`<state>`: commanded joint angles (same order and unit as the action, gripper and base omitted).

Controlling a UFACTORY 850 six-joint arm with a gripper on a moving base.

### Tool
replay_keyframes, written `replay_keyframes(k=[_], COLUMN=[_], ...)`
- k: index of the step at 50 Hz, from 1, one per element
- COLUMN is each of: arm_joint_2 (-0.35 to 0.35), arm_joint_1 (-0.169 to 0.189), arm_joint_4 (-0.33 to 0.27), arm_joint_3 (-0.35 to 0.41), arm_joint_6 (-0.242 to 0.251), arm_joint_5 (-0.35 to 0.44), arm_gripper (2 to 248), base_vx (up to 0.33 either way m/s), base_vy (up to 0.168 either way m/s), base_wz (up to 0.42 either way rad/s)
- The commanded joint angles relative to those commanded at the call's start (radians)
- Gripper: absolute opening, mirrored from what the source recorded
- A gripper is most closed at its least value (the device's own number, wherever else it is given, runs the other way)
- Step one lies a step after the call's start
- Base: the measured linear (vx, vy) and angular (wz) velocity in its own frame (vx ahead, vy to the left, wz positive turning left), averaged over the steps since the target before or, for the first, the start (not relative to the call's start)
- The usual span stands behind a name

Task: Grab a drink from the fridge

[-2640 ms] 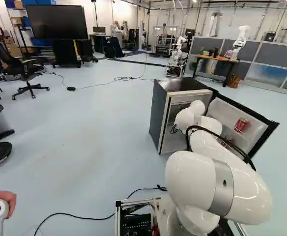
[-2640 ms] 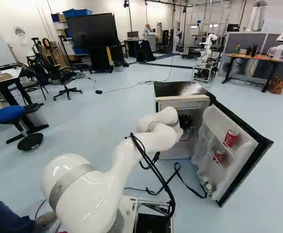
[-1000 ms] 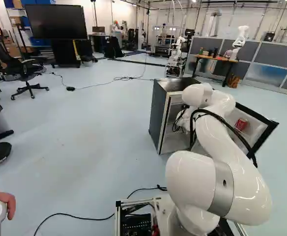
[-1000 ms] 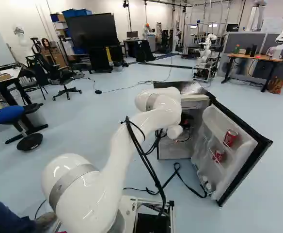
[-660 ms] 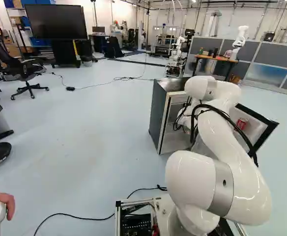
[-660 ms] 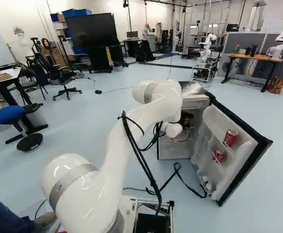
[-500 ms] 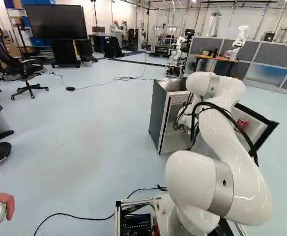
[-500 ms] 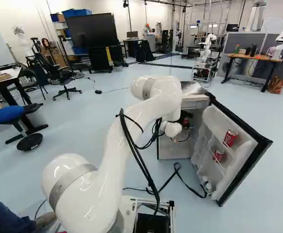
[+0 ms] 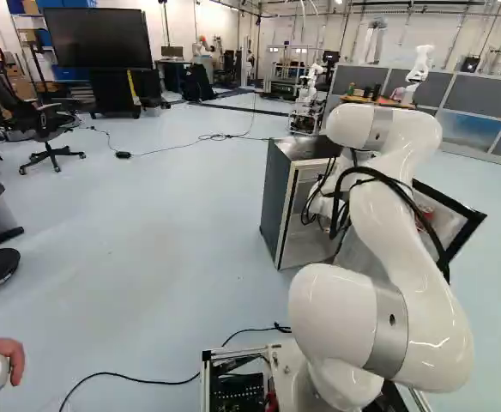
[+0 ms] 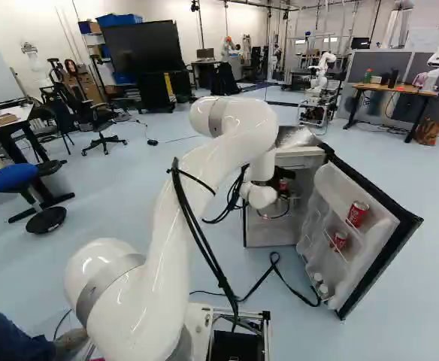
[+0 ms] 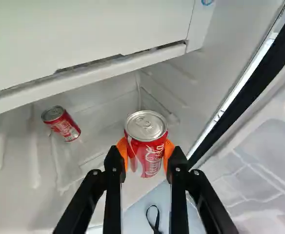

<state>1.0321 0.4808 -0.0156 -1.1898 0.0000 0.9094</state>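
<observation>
Pale blue floor point(image 9: 147, 215) spreads in front of you, with the small dark-sided fridge point(image 9: 276, 206) standing ahead of your arm. Your white arm point(image 10: 167, 256) rises from its base joint, bends at a high elbow and drops towards the fridge's opening, black cables point(image 10: 197, 233) looping beside it. The fridge door point(image 10: 389, 244) stands wide open, at the right of your right base view. Past the fridge's far side, you have a large black screen point(image 10: 143, 47), and nearer it a black office chair point(image 9: 43, 120). A blue-topped stool point(image 10: 13, 177) is at the left of your right base view.

Your black gripper point(image 10: 283, 185) is at the fridge's opening, its orange pads point(image 11: 169, 150) pressed from two sides onto a red soda can point(image 11: 146, 146); the fingers are grasping it upright, silver top up. It looks raised off the shelf, though you can't be quite sure from these angles. A second red can point(image 11: 62, 124) sits apart from it inside the fridge, on the side away from the door. Your right base view also shows an upper door can point(image 10: 358, 213) and a lower door can point(image 10: 340, 241) in the racks.
</observation>
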Motion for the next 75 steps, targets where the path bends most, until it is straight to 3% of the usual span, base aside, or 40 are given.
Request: replay_keyframes(k=[43,75], arm_joint_2=[-0.286,-0.393], arm_joint_1=[-0.026,-0.027], arm_joint_4=[0.000,0.000], arm_joint_3=[0.330,0.389], arm_joint_6=[0.000,0.000], arm_joint_5=[0.000,0.000], arm_gripper=[93,93], base_vx=[0.000,0.000], base_vy=[0.000,0.000], base_wz=[0.000,0.000])
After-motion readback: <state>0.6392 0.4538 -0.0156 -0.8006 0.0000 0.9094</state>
